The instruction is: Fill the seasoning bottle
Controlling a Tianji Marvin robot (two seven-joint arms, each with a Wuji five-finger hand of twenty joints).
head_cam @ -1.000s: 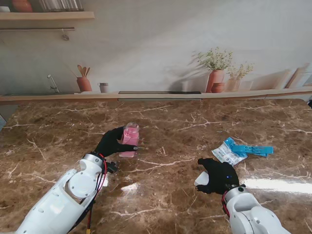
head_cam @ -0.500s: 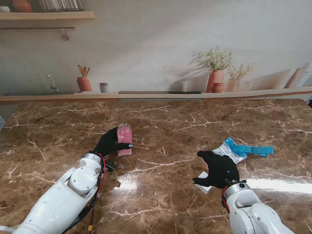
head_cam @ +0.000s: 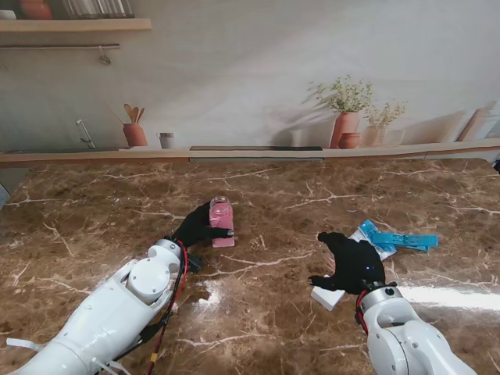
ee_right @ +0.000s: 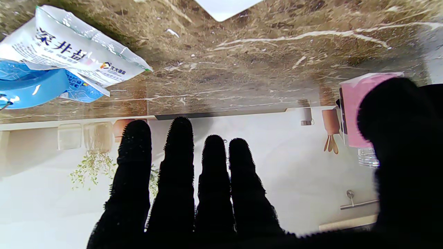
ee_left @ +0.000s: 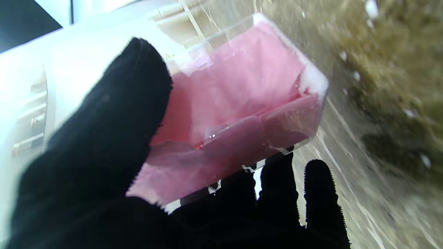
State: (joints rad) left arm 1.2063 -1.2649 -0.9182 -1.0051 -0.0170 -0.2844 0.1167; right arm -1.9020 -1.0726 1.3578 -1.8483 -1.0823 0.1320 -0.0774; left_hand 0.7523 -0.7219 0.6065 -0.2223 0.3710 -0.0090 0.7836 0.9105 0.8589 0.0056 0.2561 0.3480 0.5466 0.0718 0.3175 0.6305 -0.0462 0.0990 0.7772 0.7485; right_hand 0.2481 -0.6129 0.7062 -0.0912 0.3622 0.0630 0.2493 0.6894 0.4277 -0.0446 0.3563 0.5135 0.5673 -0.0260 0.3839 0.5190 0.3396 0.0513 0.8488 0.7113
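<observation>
My left hand (head_cam: pixel 197 231) is wrapping its fingers (head_cam: pixel 221 233) around the pink seasoning bottle (head_cam: pixel 221 222) just above the brown desk (head_cam: pixel 273 199). My right hand (head_cam: pixel 351 262) is resting over a white block (head_cam: pixel 326 298), near the blue and white packet (head_cam: pixel 387 240).

We see a pink seasoning bottle (head_cam: pixel 221 221), black-gloved hands, a brown white-veined marble table (head_cam: pixel 94 226) — and a blue-and-white packet (head_cam: pixel 375 241).
</observation>
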